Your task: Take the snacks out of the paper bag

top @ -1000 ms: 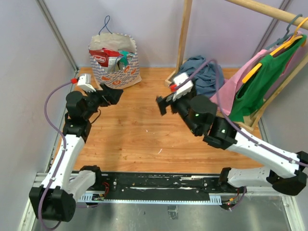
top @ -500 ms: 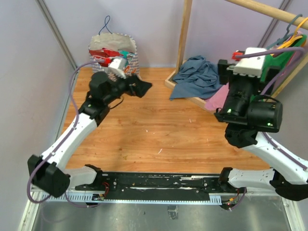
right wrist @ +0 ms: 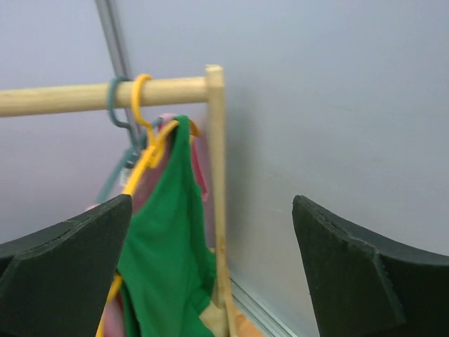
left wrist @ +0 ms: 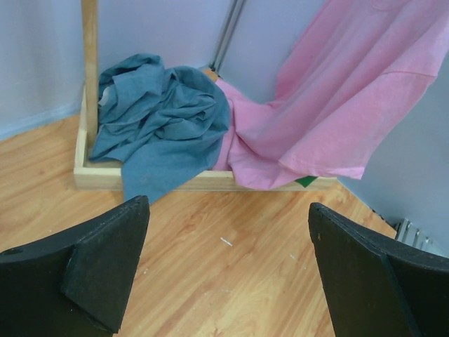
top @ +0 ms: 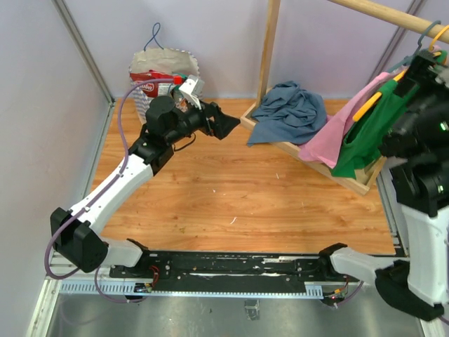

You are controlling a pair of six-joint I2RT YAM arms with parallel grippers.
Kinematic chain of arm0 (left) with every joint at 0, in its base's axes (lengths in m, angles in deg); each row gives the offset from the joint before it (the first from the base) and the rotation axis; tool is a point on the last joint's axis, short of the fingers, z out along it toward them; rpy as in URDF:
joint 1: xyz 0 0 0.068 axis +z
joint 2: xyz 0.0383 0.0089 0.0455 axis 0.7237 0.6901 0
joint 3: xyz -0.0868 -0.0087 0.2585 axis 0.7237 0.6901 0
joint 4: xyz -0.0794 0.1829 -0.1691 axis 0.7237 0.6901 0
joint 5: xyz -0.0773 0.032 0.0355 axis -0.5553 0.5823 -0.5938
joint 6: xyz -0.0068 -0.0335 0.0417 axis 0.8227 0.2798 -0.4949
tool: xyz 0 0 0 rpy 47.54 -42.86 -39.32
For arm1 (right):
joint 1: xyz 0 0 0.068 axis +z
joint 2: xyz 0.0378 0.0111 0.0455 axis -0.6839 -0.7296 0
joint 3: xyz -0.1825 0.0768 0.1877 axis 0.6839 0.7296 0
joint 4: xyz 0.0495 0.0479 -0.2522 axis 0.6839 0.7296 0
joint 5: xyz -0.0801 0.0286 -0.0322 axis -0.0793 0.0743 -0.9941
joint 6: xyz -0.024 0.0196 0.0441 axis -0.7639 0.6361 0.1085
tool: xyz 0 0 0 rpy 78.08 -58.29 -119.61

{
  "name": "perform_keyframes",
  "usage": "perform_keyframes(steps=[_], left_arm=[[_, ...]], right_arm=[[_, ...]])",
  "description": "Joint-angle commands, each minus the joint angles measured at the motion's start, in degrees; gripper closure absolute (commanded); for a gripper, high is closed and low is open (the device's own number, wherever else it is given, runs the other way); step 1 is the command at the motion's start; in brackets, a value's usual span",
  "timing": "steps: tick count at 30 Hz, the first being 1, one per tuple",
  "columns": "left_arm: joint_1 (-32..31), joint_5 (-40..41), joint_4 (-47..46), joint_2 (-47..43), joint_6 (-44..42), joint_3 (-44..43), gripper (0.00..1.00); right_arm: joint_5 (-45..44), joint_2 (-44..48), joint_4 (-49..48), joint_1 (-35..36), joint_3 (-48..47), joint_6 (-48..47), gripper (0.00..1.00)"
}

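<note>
1. Looking down from the top camera, I saw the left gripper (top: 226,125) hanging above the wooden table (top: 231,189). Its jaws were spread wide with nothing between them, and it was aimed toward the grey-blue cloth (top: 291,109). The paper bag (top: 142,104) stood upright in the back-left corner, just behind that arm's wrist. The snacks (top: 163,78) sat inside it, with a red-and-white packet (top: 146,86) showing at its mouth. The right arm (top: 424,175) stood raised at the right edge, close to the green garment (top: 372,126). I could not make out its fingers from there.
2. The left wrist camera showed me both of its fingers far apart at the bottom of the frame, empty and touching nothing. Ahead, the cloth lay heaped in a wooden tray (left wrist: 88,175) and spilled over the front edge. A pink garment (left wrist: 337,98) draped down against it. The bag and the snacks lay outside this view.
3. The right wrist camera gave me what the top view hid. The right gripper (right wrist: 212,203) had its jaws wide apart and gripped nothing, up in the air facing the wooden rail (right wrist: 70,98). A yellow hanger (right wrist: 142,88) hooked over that rail, and the green garment hung below it. Only a bit of the table showed, and the bag was out of this frame.
</note>
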Motion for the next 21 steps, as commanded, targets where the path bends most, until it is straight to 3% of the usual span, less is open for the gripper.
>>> perform_keyframes(steps=[1, 5, 12, 21], left_arm=[[-0.17, -1.56, -0.68, -0.05, -0.12, -0.28, 0.0], [-0.12, 0.49, 2.31, -0.98, -2.55, 0.41, 0.0], [0.66, 0.54, 2.05, -2.13, -3.01, 4.05, 0.0], [2.33, -0.67, 2.03, -1.96, -3.07, 4.86, 0.0]], right_arm=[[13.61, -13.5, 25.79, -4.39, -12.33, 21.75, 0.02], [17.2, -18.85, 31.59, -7.32, -18.44, 27.13, 0.02], [13.06, -20.27, 33.0, -10.73, -11.93, 33.98, 0.0], [16.28, -20.64, 28.78, -12.71, -4.07, 36.44, 0.05]])
